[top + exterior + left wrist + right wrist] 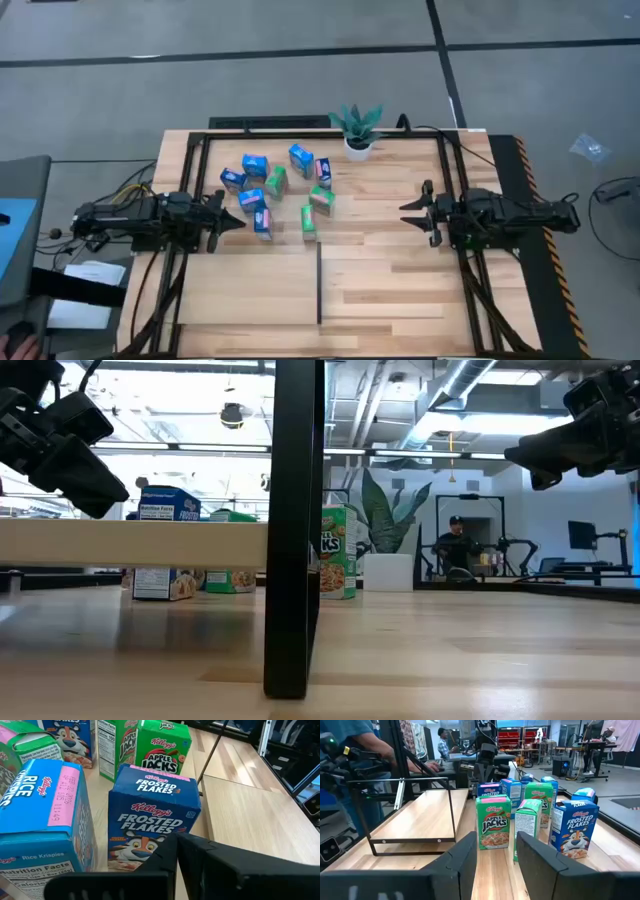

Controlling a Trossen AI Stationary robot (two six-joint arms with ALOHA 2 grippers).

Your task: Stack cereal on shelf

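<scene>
Grey floor [300,30] crossed by dark seams, exposed ceiling ducts [470,380] at 1 o'clock, seated person [455,545] at distant desks, red storage bins [522,735]

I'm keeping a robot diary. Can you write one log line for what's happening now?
phase: before first pick | left gripper: closed, beside cereal boxes | right gripper: open, apart, facing them | shelf: no boxes on it

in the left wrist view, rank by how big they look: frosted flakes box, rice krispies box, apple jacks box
1. Rice Krispies box, cut off by the frame.
2. Frosted Flakes box.
3. Apple Jacks box.
The larger-looking ones sit closer to the camera, so true sizes may well match.
</scene>
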